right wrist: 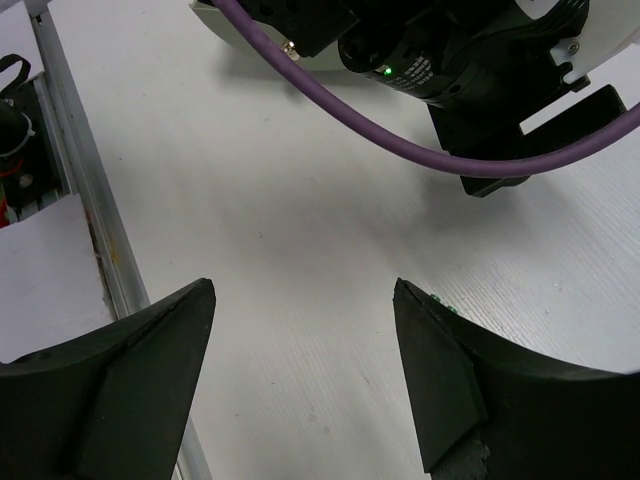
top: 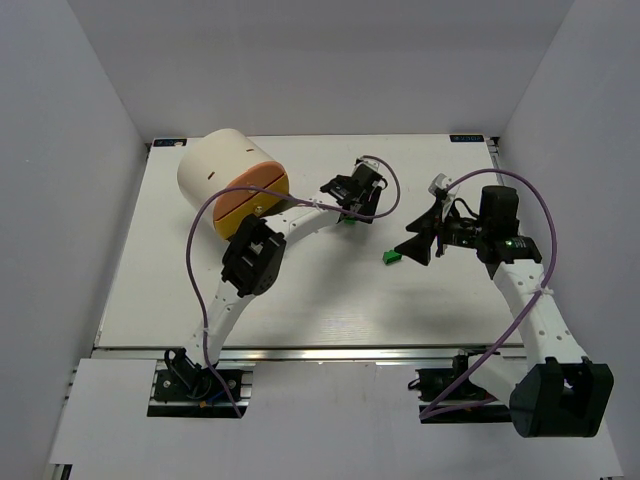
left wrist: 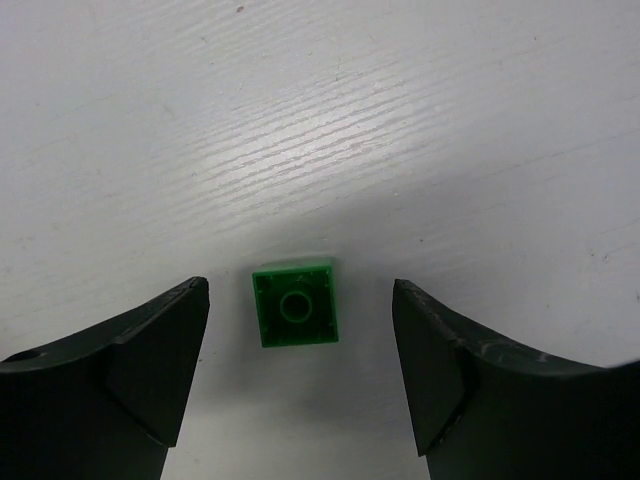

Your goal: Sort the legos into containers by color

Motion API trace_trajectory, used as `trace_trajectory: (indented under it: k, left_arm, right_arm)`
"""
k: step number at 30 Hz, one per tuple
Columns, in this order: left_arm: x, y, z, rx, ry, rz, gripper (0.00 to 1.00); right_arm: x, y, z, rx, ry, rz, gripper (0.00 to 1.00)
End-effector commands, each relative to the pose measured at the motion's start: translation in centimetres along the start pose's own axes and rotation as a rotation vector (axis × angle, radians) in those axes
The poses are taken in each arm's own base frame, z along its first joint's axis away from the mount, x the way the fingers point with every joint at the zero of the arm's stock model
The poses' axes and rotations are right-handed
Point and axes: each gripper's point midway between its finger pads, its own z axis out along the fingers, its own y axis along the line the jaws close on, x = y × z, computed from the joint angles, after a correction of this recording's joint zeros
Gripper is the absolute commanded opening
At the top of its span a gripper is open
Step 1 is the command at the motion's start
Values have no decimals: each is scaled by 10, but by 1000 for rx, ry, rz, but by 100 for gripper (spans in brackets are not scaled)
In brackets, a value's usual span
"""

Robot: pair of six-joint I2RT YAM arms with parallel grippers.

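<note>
A green lego lies hollow side up on the white table, between the fingers of my left gripper, which is open and just above it. In the top view it is a green speck under the left gripper. A second green lego lies just left of my right gripper, which is open and empty. In the right wrist view only its studs peek past the right finger. The cream drum lies at the back left, its orange drawer fronts facing me. Orange-yellow and purple legos are out of view.
The left arm's wrist and purple cable sit close ahead of the right gripper. The table's near edge with a metal rail shows at the left of the right wrist view. White walls enclose the table.
</note>
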Motion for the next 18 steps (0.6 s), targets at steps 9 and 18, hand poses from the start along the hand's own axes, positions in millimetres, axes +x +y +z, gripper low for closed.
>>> trace_trajectory:
  k: [9,18]
  left_arm:
    - [-1,-1,2,27,6,-17,50]
    - [4,0,0,23,24,-26,57]
  right_arm:
    - [-5,-3,-1,-7,-8,-12,76]
    - [-1,-4,0,-10,-4,1,76]
